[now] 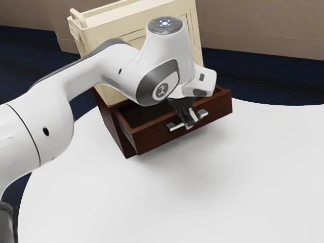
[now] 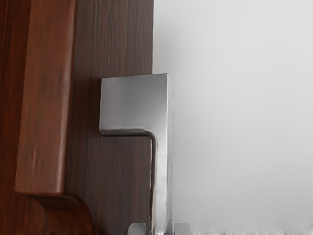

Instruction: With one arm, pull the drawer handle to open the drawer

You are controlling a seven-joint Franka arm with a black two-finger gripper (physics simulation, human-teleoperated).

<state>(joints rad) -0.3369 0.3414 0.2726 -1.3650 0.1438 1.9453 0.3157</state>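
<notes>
The gripper is reaching down to the drawer front, and its jaws are clasping the silver handle by its bar, one jaw sitting on each side of the metal. The handle is extending past the jaws both ways, its two ends joining the drawer front. In the wrist view, one squared end of it is showing just beside the jaws, and the straight bar is running from there in between them.

The drawer is standing partly open right behind the jaws, its dark reddish-brown front lying close to them and its hollow inside opening up between that front and the cabinet. The wooden cabinet is sitting farther back from the jaws, toward the exterior view's left. On top of it, higher than the jaws, a cream cabinet is resting, carrying a small loop at its upper corner.

The white arm is coming in from the exterior view's left and bending down above the jaws. The white counter is spreading out below the jaws and in front of them, curving away at its edge. Well apart from the jaws, past the counter, a dark blue floor is stretching toward a brown wall.
</notes>
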